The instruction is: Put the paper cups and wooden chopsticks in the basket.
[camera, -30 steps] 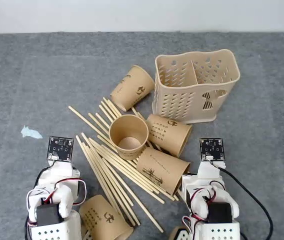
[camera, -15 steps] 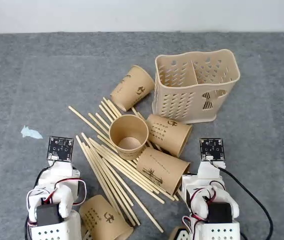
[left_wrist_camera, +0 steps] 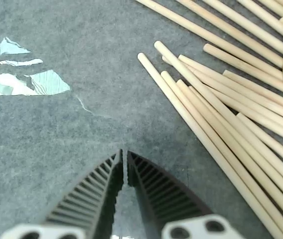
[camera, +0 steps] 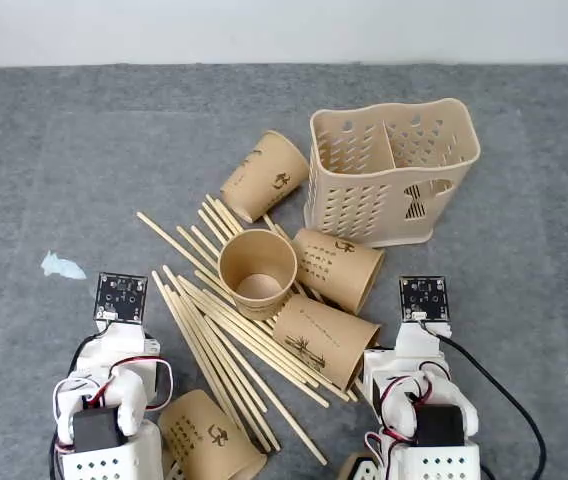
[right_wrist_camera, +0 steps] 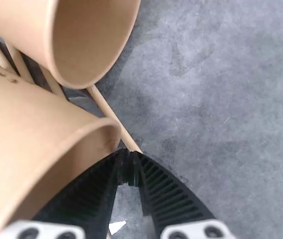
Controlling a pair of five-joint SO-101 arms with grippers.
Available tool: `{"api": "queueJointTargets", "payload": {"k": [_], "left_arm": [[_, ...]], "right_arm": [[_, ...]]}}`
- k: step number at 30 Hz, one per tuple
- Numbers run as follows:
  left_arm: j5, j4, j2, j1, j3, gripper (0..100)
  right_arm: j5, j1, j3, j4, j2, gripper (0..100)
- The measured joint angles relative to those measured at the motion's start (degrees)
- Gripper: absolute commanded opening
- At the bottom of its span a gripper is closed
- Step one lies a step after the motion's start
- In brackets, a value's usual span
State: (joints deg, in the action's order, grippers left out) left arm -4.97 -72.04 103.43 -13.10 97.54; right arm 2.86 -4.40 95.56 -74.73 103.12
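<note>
Several brown paper cups lie around a pile of wooden chopsticks point(camera: 226, 322) on the grey mat; one cup point(camera: 257, 271) stands upright in the middle, others lie on their sides point(camera: 264, 176) point(camera: 336, 268) point(camera: 324, 339) point(camera: 209, 437). The tan perforated basket point(camera: 392, 168) stands at the back right. My left gripper point(left_wrist_camera: 124, 158) is shut above bare mat beside the chopstick ends point(left_wrist_camera: 216, 129). My right gripper point(right_wrist_camera: 129, 158) is shut, its tips next to the mouth of a lying cup point(right_wrist_camera: 37, 164) and a chopstick point(right_wrist_camera: 112, 118).
A torn scrap of pale blue wrapper point(camera: 62, 265) point(left_wrist_camera: 17, 74) lies on the mat at the left. Both arms sit at the near edge, left point(camera: 109, 400) and right point(camera: 419, 400). Open mat stretches along the back and far right.
</note>
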Motion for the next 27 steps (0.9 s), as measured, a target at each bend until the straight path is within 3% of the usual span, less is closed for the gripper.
{"api": "queueJointTargets", "payload": {"k": [9,13,18,27], "left_arm": [[0.0,0.0,0.0,0.0,0.0,1],[0.0,0.0,0.0,0.0,0.0,1],[0.0,0.0,0.0,0.0,0.0,1],[0.0,0.0,0.0,0.0,0.0,1]], "right_arm": [[0.0,0.0,0.0,0.0,0.0,1.1],[-0.44,4.4,-0.26,-0.62,0.0,1.1],[-6.15,5.01,-12.04,-6.42,0.18,1.1],[-7.47,5.45,-21.01,-7.3,0.53,0.9]]}}
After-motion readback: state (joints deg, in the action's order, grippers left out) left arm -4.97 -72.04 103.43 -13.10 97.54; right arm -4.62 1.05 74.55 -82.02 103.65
